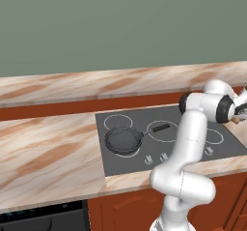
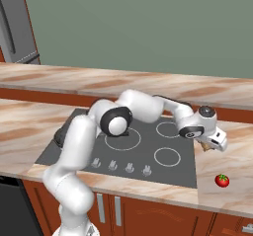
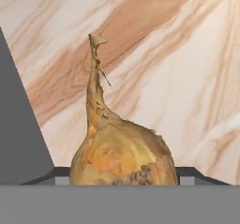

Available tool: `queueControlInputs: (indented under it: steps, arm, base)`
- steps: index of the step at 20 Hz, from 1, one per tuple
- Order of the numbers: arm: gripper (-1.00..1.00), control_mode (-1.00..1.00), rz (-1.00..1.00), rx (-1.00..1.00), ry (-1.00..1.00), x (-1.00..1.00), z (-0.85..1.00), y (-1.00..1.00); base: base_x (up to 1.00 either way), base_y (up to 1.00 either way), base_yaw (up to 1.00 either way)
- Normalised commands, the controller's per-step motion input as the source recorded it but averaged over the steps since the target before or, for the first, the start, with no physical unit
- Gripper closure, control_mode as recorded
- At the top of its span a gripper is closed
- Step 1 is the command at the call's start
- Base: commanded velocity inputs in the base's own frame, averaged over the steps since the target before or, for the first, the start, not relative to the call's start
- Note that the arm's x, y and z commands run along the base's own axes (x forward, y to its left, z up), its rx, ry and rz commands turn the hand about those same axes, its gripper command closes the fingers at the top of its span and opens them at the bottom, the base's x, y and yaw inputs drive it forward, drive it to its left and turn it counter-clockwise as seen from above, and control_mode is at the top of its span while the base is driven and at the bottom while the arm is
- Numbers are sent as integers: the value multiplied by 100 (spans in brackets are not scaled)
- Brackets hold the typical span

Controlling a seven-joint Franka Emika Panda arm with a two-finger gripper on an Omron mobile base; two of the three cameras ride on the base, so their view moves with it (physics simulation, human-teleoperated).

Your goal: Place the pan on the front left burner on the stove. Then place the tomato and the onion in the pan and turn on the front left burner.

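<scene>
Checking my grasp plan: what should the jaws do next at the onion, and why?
Probably close the jaws on the onion: in the hand view it sits centred between the finger tips, on the counter beside the stove. The pan already waits on the stove.

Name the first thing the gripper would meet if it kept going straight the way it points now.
Most likely the onion, sitting right between the gripper tips; the marble counter lies beyond it.

White arm with dark joints (image 2: pixel 123 116) rises from lower left of right base view, elbow bent, forearm stretching to right-centre. Two-finger gripper (image 2: pixel 211 146) tilts downward there; finger tips (image 3: pixel 61 178) sit at bottom edge of hand view, apart.
</scene>
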Motion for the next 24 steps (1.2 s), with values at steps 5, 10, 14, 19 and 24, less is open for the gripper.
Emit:
queueControlInputs:
  steps: [5, 10, 14, 19, 24]
  arm:
    - [100, -100, 0, -6, -20, -35, 68, 32]
    - [100, -100, 0, -8, -8, -29, 74, 30]
    - [100, -100, 0, -8, -4, -22, 85, 31]
    - [100, -100, 0, -6, -2, -22, 93, 32]
    - [100, -100, 0, 0, 0, -19, 76, 46]
  base:
    - [0, 0, 0]
    - [0, 0, 0]
    - [0, 0, 0]
    - [0, 0, 0]
    - [0, 0, 0]
